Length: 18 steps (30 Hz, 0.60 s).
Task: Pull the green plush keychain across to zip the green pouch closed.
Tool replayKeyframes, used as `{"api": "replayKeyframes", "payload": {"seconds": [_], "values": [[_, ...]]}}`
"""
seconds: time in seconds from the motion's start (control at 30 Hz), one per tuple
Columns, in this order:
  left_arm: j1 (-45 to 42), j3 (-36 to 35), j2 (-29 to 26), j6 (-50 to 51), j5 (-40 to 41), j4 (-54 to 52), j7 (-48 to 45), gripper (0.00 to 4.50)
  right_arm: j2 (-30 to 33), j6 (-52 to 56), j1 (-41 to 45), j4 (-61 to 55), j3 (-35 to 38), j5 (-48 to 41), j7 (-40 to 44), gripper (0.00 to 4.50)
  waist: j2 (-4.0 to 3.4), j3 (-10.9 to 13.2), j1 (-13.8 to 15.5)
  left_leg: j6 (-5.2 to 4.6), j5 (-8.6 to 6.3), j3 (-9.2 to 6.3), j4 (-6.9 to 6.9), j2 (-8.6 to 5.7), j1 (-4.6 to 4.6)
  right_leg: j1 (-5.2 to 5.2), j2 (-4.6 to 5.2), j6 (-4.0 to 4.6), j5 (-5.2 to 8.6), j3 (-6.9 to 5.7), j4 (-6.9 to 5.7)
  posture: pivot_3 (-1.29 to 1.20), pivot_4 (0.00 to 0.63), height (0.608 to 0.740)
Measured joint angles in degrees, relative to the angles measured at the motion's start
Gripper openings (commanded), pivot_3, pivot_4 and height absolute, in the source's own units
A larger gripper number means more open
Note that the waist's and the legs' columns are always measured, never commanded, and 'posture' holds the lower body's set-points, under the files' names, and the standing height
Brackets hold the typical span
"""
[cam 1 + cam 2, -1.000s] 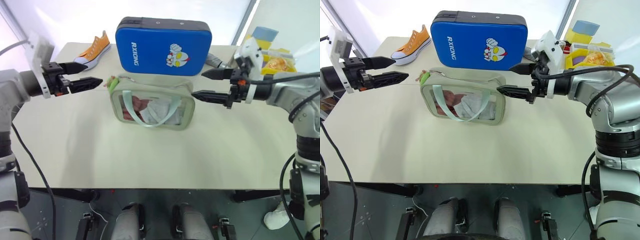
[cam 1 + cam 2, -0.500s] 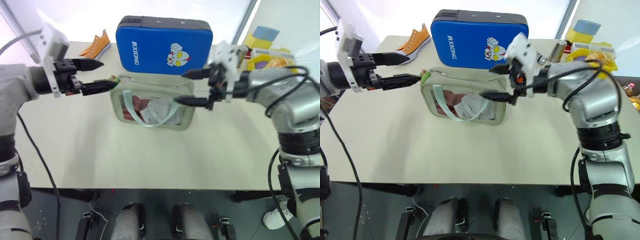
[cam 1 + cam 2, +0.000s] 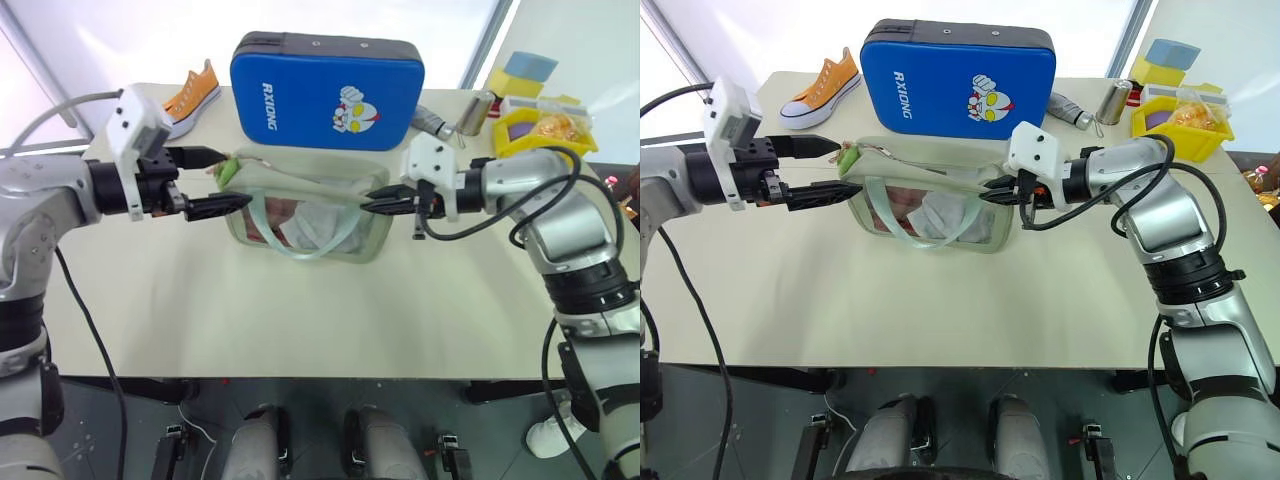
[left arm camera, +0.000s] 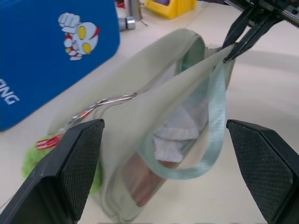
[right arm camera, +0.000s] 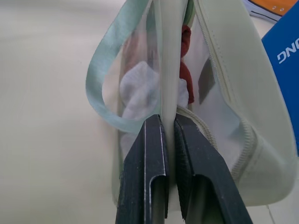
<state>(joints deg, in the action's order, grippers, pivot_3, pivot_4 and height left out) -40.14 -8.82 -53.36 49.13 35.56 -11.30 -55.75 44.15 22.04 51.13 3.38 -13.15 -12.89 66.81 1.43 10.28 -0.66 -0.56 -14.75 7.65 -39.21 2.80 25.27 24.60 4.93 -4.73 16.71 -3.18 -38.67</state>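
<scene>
The green pouch (image 3: 305,205) stands on the table's middle, its clear window facing me and its mint loop handle hanging in front. The green plush keychain (image 3: 226,170) sits at the pouch's left top corner, on the zip's metal ring (image 4: 112,99). My left gripper (image 3: 234,178) is open, its two fingers either side of that left end, close to the keychain and holding nothing. My right gripper (image 5: 167,119) is shut on the pouch's right end, pinching the front rim of its open top. The zip along the top is open.
A blue padded case (image 3: 327,90) stands right behind the pouch. An orange sneaker (image 3: 190,92) lies at the back left. At the back right are a metal cylinder (image 3: 473,112) and a yellow bin (image 3: 540,130). Bare table (image 3: 300,310) lies in front.
My right gripper has come down, rolled and shut on the pouch's right end. My left gripper has moved right, up to the pouch's keychain end, and is still open.
</scene>
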Motion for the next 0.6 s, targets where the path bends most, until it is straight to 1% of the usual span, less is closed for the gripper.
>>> {"api": "replayKeyframes", "payload": {"seconds": [0.23,0.33,0.4,0.5,0.6], "values": [[0.14,-0.47,0.27,-0.05,0.21,-0.07,1.09,4.50,0.98,-5.17,0.09,4.08,0.60,1.56,1.82,0.05,0.00,0.00,-0.03,0.01,0.01,-0.02,-0.02,0.00,-0.02,-0.03,0.00,-0.01,0.00,0.00,-0.01,0.00,0.150,0.740],[0.13,-0.39,0.59,-0.11,0.21,-0.16,0.97,4.50,0.72,-2.15,-0.14,2.12,0.92,0.66,2.05,1.14,0.00,0.00,-0.08,0.01,0.01,-0.01,-0.03,0.01,-0.02,-0.03,0.00,-0.01,0.00,0.00,-0.02,0.00,0.150,0.740],[0.14,-0.40,0.58,-0.56,0.12,0.17,0.99,4.50,0.70,-0.47,-0.47,0.97,1.07,0.24,1.94,2.06,0.00,0.00,-0.08,0.01,0.01,-0.01,-0.03,0.01,-0.02,-0.03,0.00,-0.01,0.00,0.00,-0.02,0.00,0.150,0.740],[0.33,-0.82,0.30,-2.32,-0.76,2.91,1.03,4.50,1.03,1.38,-0.51,0.05,2.43,0.17,1.24,2.06,0.00,0.00,-0.08,0.02,0.01,-0.01,-0.03,0.01,-0.03,-0.03,-0.01,-0.01,0.00,0.00,-0.03,0.00,0.150,0.740],[1.53,-1.81,-1.93,-5.40,-3.37,9.16,1.08,4.50,3.89,4.14,-0.54,-1.53,4.76,-0.81,1.46,2.06,-0.02,0.01,-0.08,0.01,0.01,0.00,-0.02,0.00,-0.02,-0.01,0.00,-0.01,0.00,-0.01,-0.03,0.00,0.150,0.740]]}}
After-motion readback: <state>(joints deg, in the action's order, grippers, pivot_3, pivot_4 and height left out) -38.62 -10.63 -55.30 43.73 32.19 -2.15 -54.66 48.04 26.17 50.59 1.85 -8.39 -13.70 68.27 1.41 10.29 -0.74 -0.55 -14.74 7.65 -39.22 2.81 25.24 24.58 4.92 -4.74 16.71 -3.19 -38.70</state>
